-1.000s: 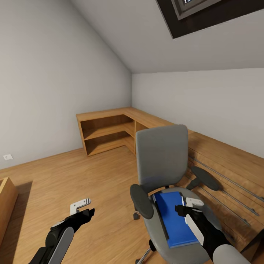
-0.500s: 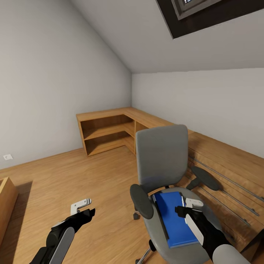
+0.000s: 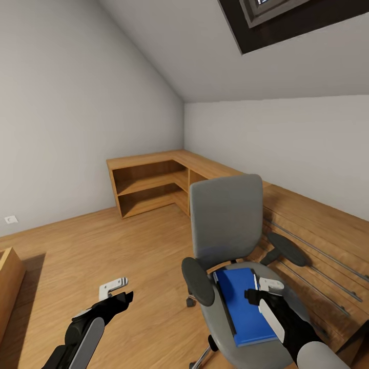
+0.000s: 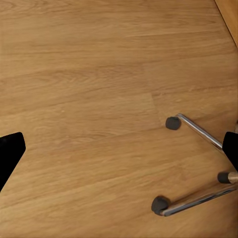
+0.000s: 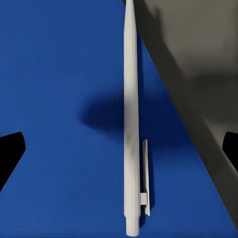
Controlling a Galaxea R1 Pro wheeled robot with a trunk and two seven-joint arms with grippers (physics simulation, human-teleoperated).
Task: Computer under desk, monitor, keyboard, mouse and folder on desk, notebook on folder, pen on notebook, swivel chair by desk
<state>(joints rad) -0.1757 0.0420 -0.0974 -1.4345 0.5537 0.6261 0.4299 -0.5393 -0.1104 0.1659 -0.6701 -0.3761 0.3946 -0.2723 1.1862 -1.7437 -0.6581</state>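
Your right gripper (image 5: 119, 144), fingers spread apart, hangs over the thin white pen (image 5: 131, 119) lying on the flat bright blue folder (image 3: 241, 305), apparently near its edge, on the grey padded swivel chair (image 3: 225, 220). Your left gripper (image 3: 114, 291) is also spread, above the wood floor (image 4: 89, 99).

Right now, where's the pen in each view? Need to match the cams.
Head view: the pen is a thin white sliver on the blue folder, near its right edge, just beyond the right gripper.
Right wrist view: the pen runs lengthwise through mid-frame, clip visible, lying on the folder by its edge.
Left wrist view: floor and chair castors; no pen.
Shared landmark: the folder's edge against the grey seat.
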